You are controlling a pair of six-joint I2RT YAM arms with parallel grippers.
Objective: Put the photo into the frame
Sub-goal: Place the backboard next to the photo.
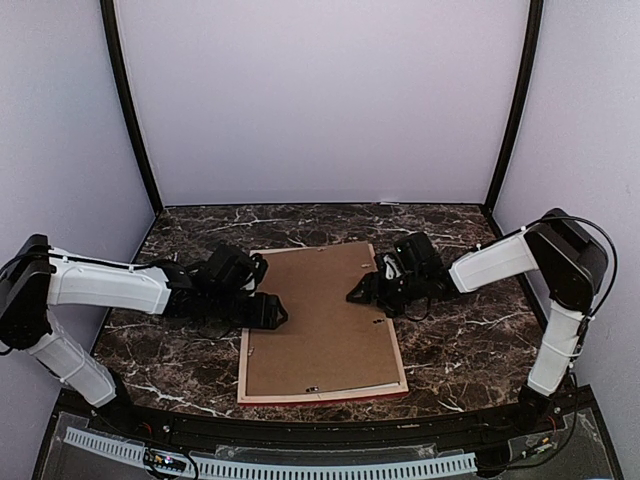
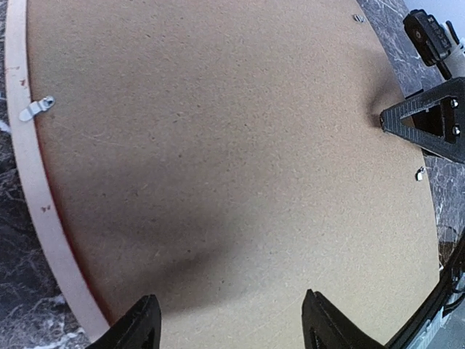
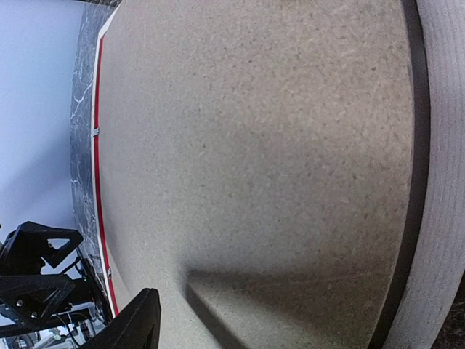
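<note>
Top external, frame (image 1: 322,395) back-up, backing board (image 1: 320,320) hiding its inside

Between your black left pincer (image 1: 280,312) and black right pincer (image 1: 355,296) lies a plain brown backing board (image 1: 320,320). The frame (image 1: 320,394) around it shows pale wood and a thin red line. The bench (image 1: 460,340) is dark, white-veined marble.

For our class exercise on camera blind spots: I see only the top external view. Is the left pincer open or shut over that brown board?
Observer: Open. The left wrist view shows the left pincer with its fingers apart over the bare backing board, holding nothing.
Operator: Any fasteners along the edge?
Observer: One small metal tab sits on the pale rim of the frame in that view.
</note>
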